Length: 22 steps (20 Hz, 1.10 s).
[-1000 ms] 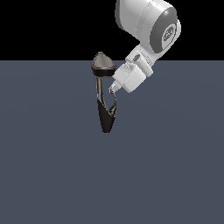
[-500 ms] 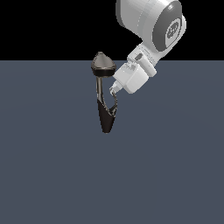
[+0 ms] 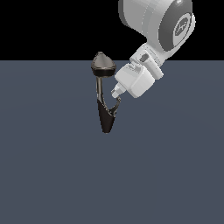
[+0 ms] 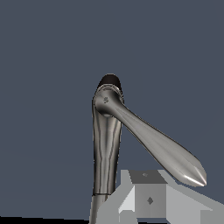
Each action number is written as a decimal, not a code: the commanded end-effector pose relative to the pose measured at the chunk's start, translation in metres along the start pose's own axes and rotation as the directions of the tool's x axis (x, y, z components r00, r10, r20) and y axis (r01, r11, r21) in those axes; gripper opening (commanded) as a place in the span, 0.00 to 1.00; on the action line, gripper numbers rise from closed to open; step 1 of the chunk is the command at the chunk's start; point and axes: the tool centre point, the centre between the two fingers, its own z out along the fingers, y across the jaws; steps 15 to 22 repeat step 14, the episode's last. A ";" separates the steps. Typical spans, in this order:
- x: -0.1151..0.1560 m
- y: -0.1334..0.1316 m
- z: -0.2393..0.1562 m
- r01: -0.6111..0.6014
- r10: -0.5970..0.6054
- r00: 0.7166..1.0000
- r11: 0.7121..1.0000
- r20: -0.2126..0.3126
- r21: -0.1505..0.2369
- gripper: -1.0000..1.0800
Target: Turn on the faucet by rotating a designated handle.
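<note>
Bare simulated scene: flat slate-grey floor point(image 3: 52, 175), black void behind, lone faucet point(image 3: 105, 118).

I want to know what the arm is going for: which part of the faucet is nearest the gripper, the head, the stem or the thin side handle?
The handle, the thin curved prong branching off the dark body of the faucet. The gripper sits just above its tip, below the teardrop head.

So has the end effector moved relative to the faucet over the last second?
Yes, a little. The end effector has moved slightly down and farther to the exterior view's right of the faucet, by its handle; the upper arm shifted too.
</note>
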 end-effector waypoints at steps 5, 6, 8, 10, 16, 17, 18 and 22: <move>0.010 0.015 0.000 -0.002 0.002 1.000 1.000 0.002 -0.004 0.00; 0.016 0.018 0.000 -0.004 0.004 1.000 1.000 0.003 -0.005 0.00; 0.029 0.024 0.001 -0.009 0.009 1.000 1.000 0.004 -0.007 0.00; 0.042 0.031 0.001 -0.014 0.014 1.000 1.000 0.005 -0.009 0.00; 0.061 0.040 0.002 -0.021 0.021 1.000 1.000 0.006 -0.012 0.00; 0.061 0.040 0.002 -0.021 0.021 1.000 1.000 0.006 -0.012 0.00; 0.061 0.040 0.002 -0.021 0.021 1.000 1.000 0.006 -0.012 0.00; 0.061 0.040 0.002 -0.021 0.021 1.000 1.000 0.006 -0.012 0.00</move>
